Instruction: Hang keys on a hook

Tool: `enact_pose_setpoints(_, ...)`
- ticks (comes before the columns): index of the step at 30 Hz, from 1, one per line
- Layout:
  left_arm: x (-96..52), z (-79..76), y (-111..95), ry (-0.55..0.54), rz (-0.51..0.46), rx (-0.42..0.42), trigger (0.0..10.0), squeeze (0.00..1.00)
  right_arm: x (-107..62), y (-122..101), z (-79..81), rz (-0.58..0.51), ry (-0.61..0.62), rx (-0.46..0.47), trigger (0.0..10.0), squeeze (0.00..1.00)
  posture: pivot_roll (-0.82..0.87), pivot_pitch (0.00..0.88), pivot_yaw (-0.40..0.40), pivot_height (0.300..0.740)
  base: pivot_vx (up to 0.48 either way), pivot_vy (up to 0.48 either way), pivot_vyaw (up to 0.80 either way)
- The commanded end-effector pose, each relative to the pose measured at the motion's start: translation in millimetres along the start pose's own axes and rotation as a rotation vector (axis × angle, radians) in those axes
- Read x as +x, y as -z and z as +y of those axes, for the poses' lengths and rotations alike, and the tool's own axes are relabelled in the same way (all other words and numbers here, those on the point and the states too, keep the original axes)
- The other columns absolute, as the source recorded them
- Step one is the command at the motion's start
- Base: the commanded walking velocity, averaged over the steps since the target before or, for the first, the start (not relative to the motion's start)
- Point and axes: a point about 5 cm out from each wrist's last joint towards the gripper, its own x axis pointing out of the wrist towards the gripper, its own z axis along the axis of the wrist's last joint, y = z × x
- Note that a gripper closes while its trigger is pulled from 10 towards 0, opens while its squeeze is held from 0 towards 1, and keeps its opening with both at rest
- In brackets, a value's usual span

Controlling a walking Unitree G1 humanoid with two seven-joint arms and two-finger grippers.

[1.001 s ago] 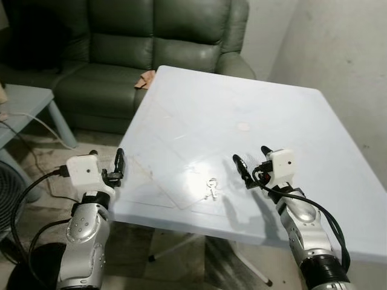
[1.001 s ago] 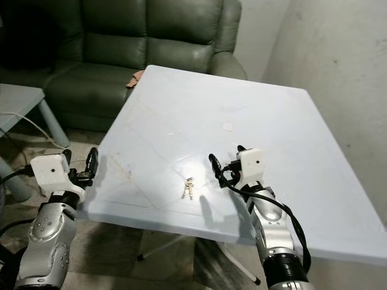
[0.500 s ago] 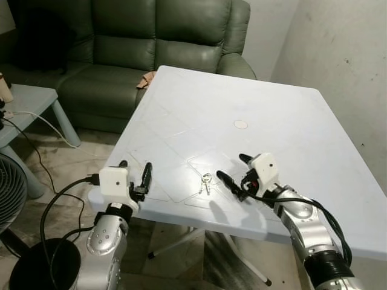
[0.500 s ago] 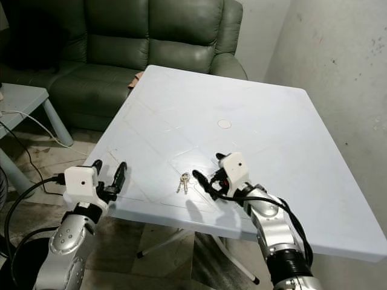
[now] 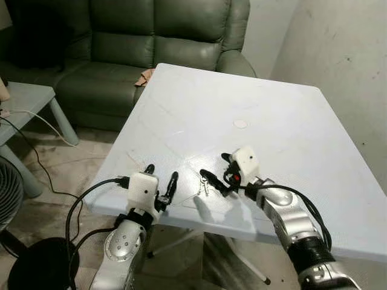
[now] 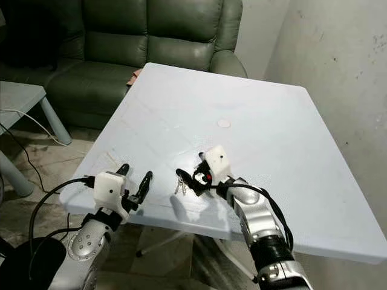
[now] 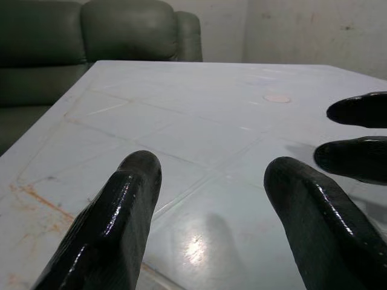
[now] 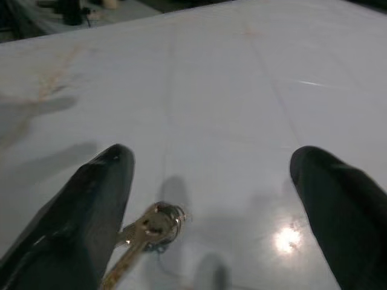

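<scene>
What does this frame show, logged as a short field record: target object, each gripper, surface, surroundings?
target: keys lying flat on the white table, near its front edge
right gripper: open, low over the table, one finger beside the keys
left gripper: open, at the table's front edge, apart from the keys
hook: cannot tell where
surroundings: green sofa behind the table

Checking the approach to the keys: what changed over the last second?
The right hand closed in on the keys, open, one finger beside them. The left hand moved right, in over the table, open. The keys stayed flat on the table, ungrasped.
</scene>
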Motion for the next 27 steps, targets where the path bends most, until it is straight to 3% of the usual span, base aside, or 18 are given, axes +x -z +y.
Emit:
enact_pose_setpoints(1, 1.8, -1.0, -6, 0.014, -0.023, 0.021, 10.0, 0.0, 3.2, 2, -0.4, 0.039, 0.014, -0.006, 10.0, 0.0, -0.07, 0.011, -0.079, 0.74, 0.0, 0.0, 0.0)
enact_pose_setpoints(5, 4.3, -0.5, -7, 0.011, -0.028, 0.027, 10.0, 0.0, 7.7, 12, 3.3, 0.115, 0.012, -0.007, 10.0, 0.0, -0.07, 0.005, -0.082, 0.74, 0.0, 0.0, 0.0)
enact_pose_setpoints(14, 5.5, -0.8, -9, 0.011, -0.034, 0.029, 10.0, 0.0, 6.7, 21, 5.7, 0.156, -0.014, -0.016, 10.0, 0.0, -0.06, 0.003, -0.084, 0.74, 0.0, 0.0, 0.0)
enact_pose_setpoints(15, 5.8, -0.6, -9, 0.008, -0.036, 0.031, 10.0, 0.0, 5.7, 22, 5.6, 0.154, -0.026, -0.013, 3.8, 0.0, -0.06, 0.0, -0.089, 0.74, 0.0, 0.0, 0.0)
enact_pose_setpoints(17, 6.8, -0.4, -9, 0.004, -0.039, 0.036, 10.0, 0.0, 3.7, 23, 5.4, 0.138, -0.044, -0.011, 0.0, 0.0, -0.06, 0.0, -0.089, 0.74, 0.0, 0.0, 0.0)
enact_pose_setpoints(27, 7.6, 0.1, -11, 0.0, -0.045, 0.045, 10.0, 0.0, 3.3, 23, 4.1, 0.14, -0.051, -0.029, 0.0, 0.0, -0.06, 0.0, -0.089, 0.74, 0.0, 0.0, 0.0)
